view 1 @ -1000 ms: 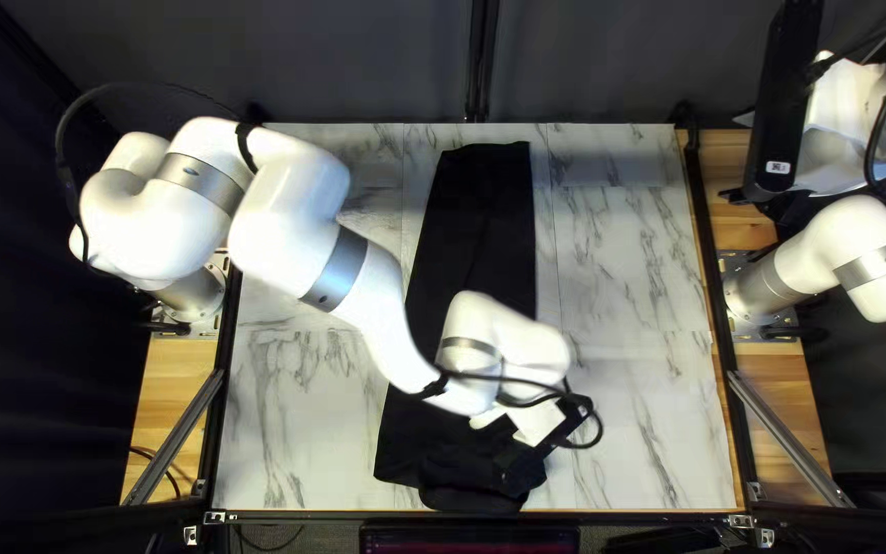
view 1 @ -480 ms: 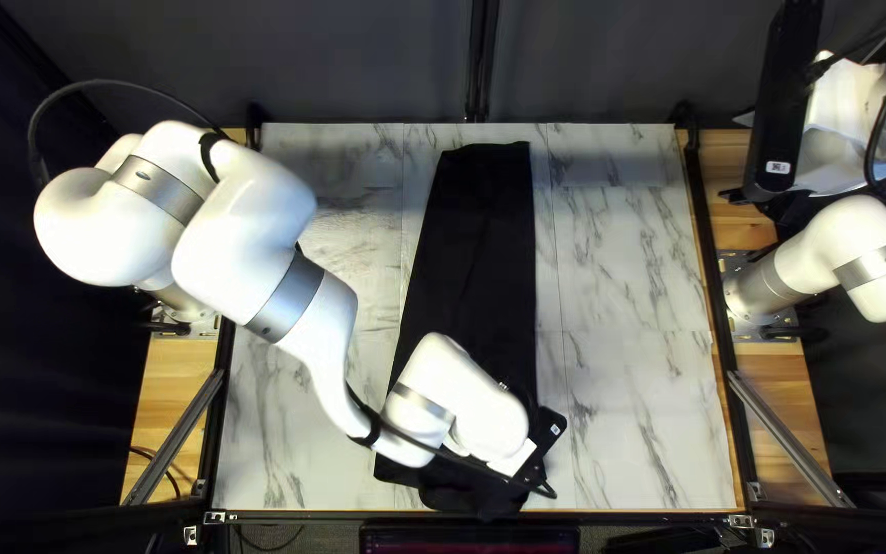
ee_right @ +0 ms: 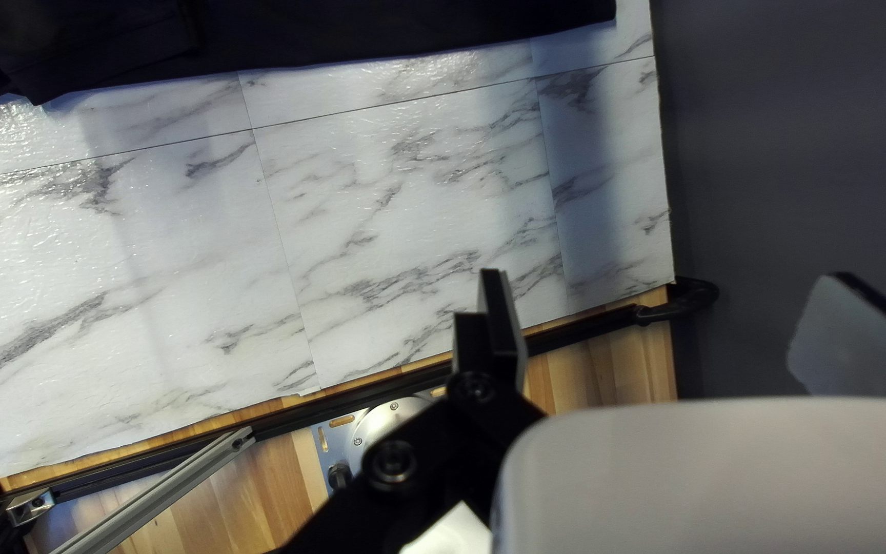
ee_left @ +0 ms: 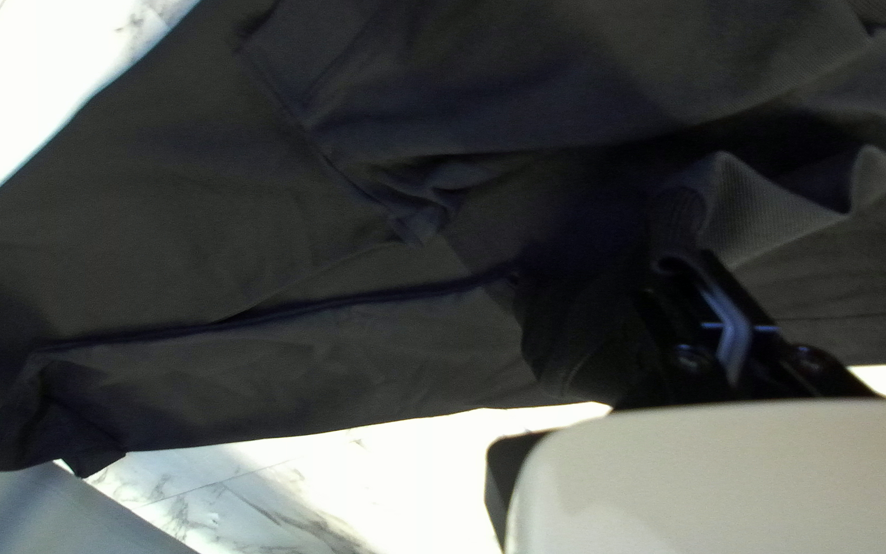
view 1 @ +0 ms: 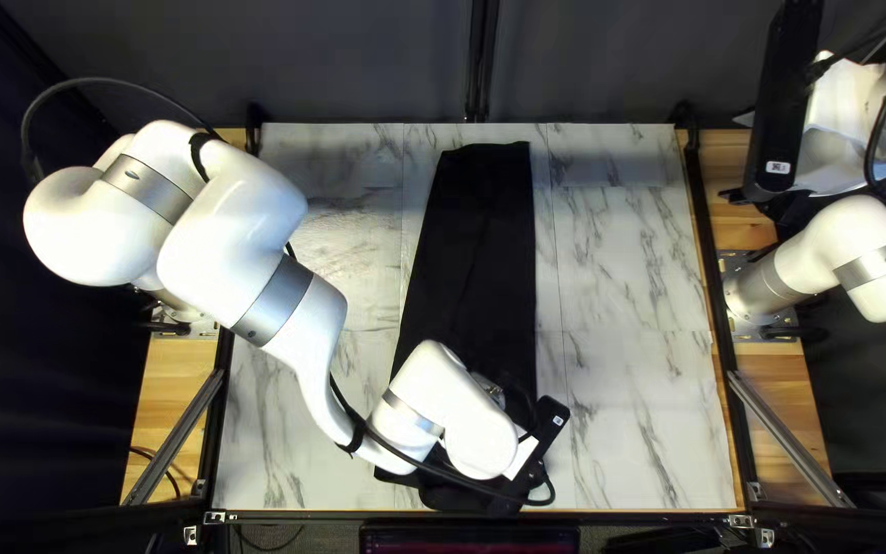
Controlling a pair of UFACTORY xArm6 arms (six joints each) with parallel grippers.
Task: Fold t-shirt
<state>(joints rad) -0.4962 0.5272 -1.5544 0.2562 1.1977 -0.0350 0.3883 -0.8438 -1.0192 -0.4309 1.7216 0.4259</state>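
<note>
While pinching the black shirt (view 1: 476, 236) with the left claw (view 1: 507, 501) at the table's (view 1: 633, 298) six o'clock, holding the right claw (view 1: 738, 157) spread wide near two o'clock.

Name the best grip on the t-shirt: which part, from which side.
I'd pinch the t-shirt by its ribbed band, at the left gripper by the table's near edge, coming from above. The band stands up in folds there, likely easy to grasp; the shirt's far part lies flat.
</note>
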